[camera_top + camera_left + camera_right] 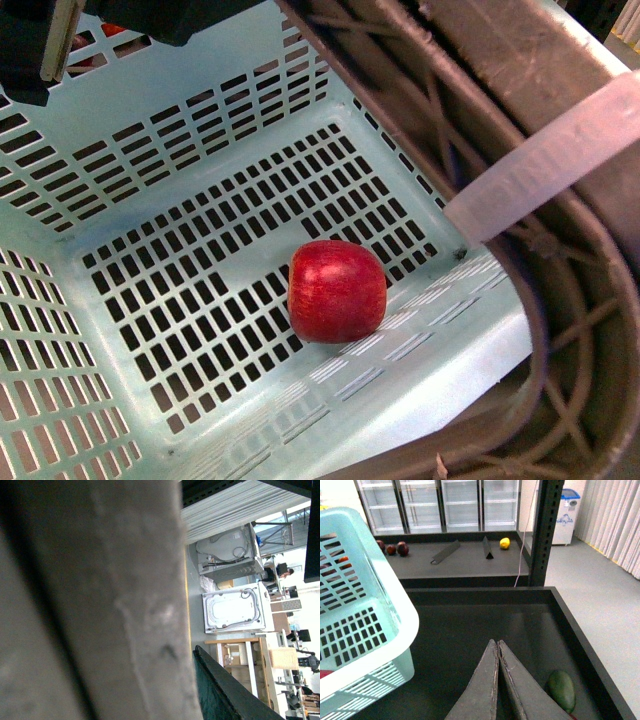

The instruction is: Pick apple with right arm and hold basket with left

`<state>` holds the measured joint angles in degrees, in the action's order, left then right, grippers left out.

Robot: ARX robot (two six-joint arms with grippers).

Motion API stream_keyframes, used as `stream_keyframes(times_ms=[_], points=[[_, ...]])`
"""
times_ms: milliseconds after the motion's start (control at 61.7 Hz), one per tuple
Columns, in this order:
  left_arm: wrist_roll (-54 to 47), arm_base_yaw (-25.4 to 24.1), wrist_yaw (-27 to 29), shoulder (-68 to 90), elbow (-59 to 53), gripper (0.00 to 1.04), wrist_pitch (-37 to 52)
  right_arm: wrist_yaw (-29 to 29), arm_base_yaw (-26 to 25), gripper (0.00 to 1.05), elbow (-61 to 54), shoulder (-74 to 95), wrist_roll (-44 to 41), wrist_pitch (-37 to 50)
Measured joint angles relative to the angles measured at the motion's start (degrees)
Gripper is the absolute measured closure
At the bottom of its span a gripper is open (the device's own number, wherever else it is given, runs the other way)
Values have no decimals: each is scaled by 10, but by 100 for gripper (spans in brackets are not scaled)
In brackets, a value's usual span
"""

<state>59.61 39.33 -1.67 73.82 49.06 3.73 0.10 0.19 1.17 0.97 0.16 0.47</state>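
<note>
The red apple (pixel 337 291) lies on the slotted floor of the pale turquoise basket (pixel 150 150), near one wall, with no gripper touching it. A grey-brown ribbed handle (pixel 500 80) arches across the right of the front view. The same handle (pixel 100 600) fills the left wrist view as a blurred surface. My left gripper (pixel 192 680) is shut on it, and one dark finger (pixel 225 695) shows beside it. My right gripper (pixel 497 644) is shut and empty, outside the basket (pixel 370 610) and over a dark tray.
A green fruit (pixel 562 690) lies in the dark tray (pixel 570 625) close to my right fingers. On the shelf behind sit small dark red fruits (pixel 392 548), a lemon (pixel 504 543) and two dark wedges. A black post (pixel 547 530) rises at the tray's far corner. A pale strap (pixel 550 150) crosses the handle.
</note>
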Motion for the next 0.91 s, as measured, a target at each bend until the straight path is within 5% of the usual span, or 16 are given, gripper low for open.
stream_keyframes(times_ms=[437, 907], points=[[0, 0, 0, 0, 0, 72, 0, 0, 0, 101, 0, -6, 0, -4], [0, 0, 0, 0, 0, 72, 0, 0, 0, 20, 0, -6, 0, -4]])
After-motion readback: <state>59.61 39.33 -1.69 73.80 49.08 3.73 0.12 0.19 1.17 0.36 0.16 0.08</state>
